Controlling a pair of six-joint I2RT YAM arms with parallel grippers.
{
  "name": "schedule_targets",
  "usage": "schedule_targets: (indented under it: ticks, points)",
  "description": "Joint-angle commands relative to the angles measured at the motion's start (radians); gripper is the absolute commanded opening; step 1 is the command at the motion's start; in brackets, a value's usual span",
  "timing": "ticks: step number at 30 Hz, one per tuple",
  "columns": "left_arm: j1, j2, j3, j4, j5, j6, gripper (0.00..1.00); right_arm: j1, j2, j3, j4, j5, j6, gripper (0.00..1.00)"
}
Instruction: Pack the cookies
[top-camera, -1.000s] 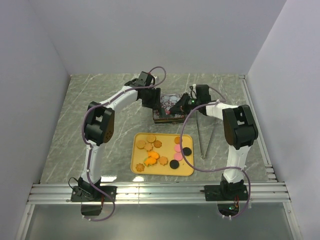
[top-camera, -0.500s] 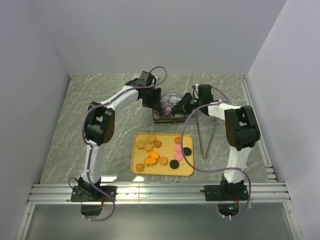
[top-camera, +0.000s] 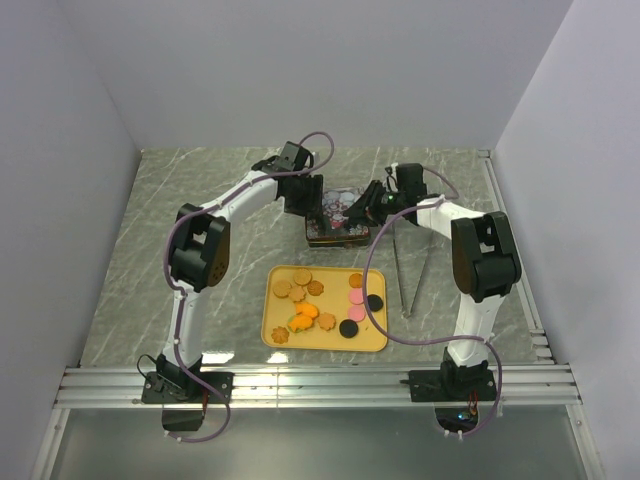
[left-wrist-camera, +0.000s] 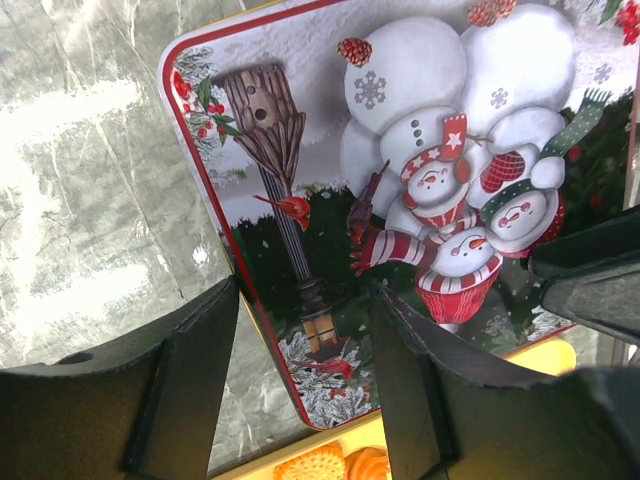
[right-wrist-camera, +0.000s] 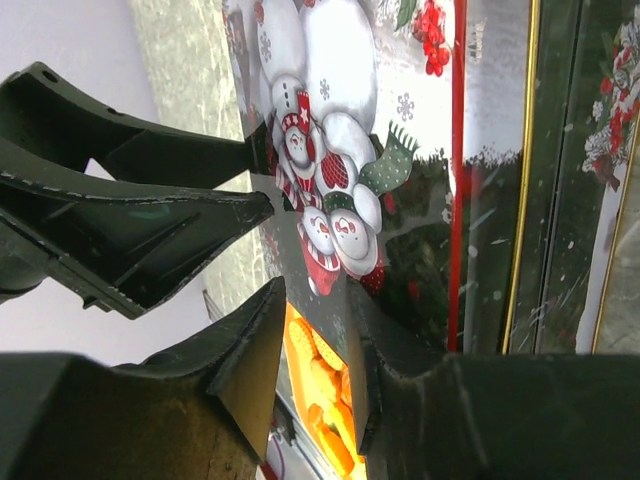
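Left jaws: the left gripper (left-wrist-camera: 305, 300) is spread wide and straddles one long edge of the lid (left-wrist-camera: 420, 150). Neither finger looks to press on it.
Right jaws: the right gripper (right-wrist-camera: 315, 295) has its fingers drawn near together, with the lid's printed face under their tips. Whether they pinch it I cannot tell.
Lid: red-rimmed and printed with snowmen. It appears seated square on the tin (right-wrist-camera: 560, 200).
Step in hand, as I judge: getting the lid off so the tin can be filled.
Doing it well: take the rim well between the fingers before lifting, raise both sides level, and carry it wide of the tray.
Cookies (top-camera: 305, 312): on the yellow tray (top-camera: 325, 348), nearer the arm bases than the tin and apart from it. The tin's inside is hidden.
Their look: small round and flower-shaped pieces, brown and orange to the left, pink and black to the right.
Surface (top-camera: 150, 200): grey, marbled.
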Motion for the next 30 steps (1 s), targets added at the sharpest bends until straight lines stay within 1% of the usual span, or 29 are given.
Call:
schedule_targets:
  ticks: [1,7,13,20,24,26,27,28,30]
  points:
    - [0.004,-0.060,0.051,0.000,-0.013,-0.023,0.61,-0.011,-0.063,0.050,-0.035,0.008,-0.030,0.39]
    - [0.056,-0.108,0.040,0.001,-0.033,-0.046,0.63,-0.008,-0.083,0.079,-0.056,0.004,-0.033,0.39]
    - [0.099,-0.188,-0.032,0.015,-0.033,-0.064,0.63,-0.009,-0.098,0.105,-0.070,-0.002,-0.030,0.40]
    - [0.162,-0.347,-0.205,0.037,0.007,-0.107,0.63,-0.004,-0.134,0.140,-0.125,0.034,-0.071,0.40]
    - [0.179,-0.413,-0.334,0.105,0.060,-0.106,0.63,0.006,-0.155,0.149,-0.144,0.062,-0.086,0.40]
    - [0.188,-0.421,-0.389,0.126,0.108,-0.118,0.62,0.022,-0.161,0.184,-0.193,0.091,-0.123,0.40]
    - [0.191,-0.441,-0.409,0.136,0.143,-0.121,0.61,0.029,-0.170,0.200,-0.247,0.106,-0.143,0.40]
    - [0.191,-0.454,-0.430,0.164,0.157,-0.121,0.61,0.040,-0.178,0.229,-0.275,0.151,-0.186,0.40]
    - [0.191,-0.508,-0.487,0.182,0.162,-0.118,0.61,0.064,-0.201,0.252,-0.343,0.182,-0.220,0.40]
